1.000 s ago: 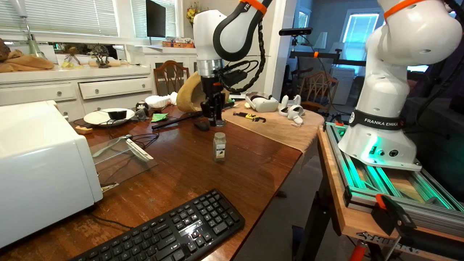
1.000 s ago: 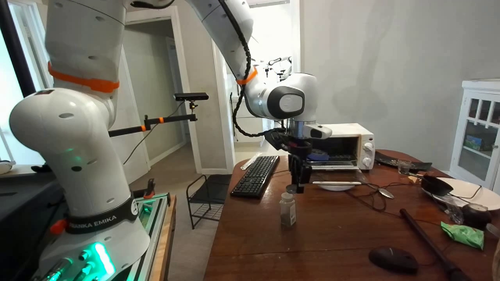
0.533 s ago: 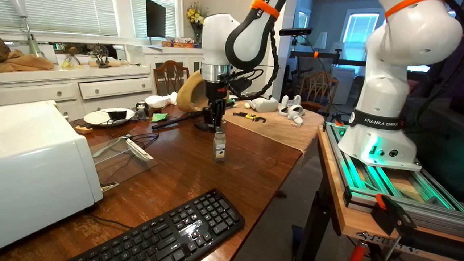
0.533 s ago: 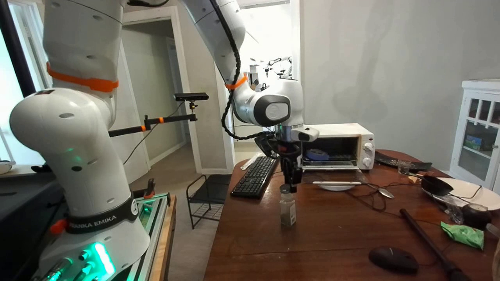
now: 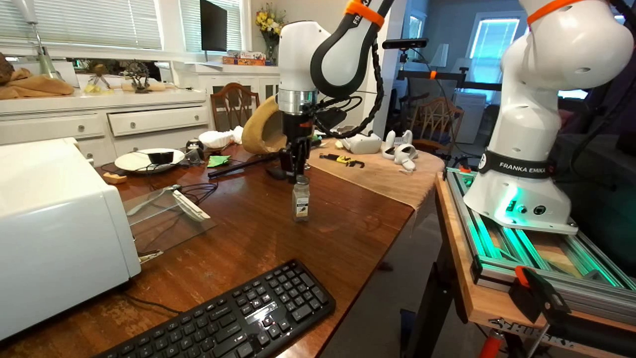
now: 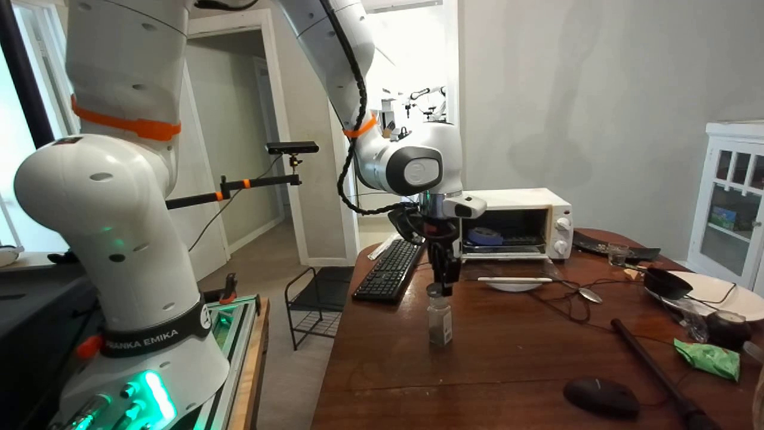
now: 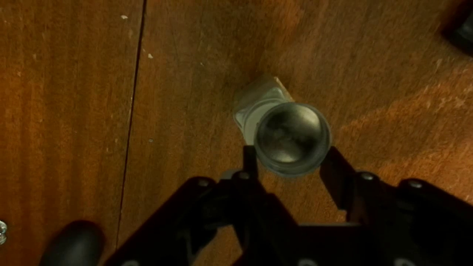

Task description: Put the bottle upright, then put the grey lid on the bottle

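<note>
one small clear bottle (image 6: 440, 325), labelled, stands upright on the brown wooden table (image 6: 388, 388) in both exterior views. one round grey lid (image 7: 293, 137), shiny on top, is pinched in my gripper (image 7: 292, 161) right at the bottle's mouth; in the wrist view it hides part of the bottle beneath, and i cannot tell whether the two are touching. further items i list on the same table: one black keyboard (image 5: 233, 318), one white toaster oven (image 5: 59, 223), one black mouse (image 6: 601, 397), one crumpled green packet (image 6: 707, 359) and one pale plate (image 6: 713, 285), each standing or lying apart from the bottle.
</note>
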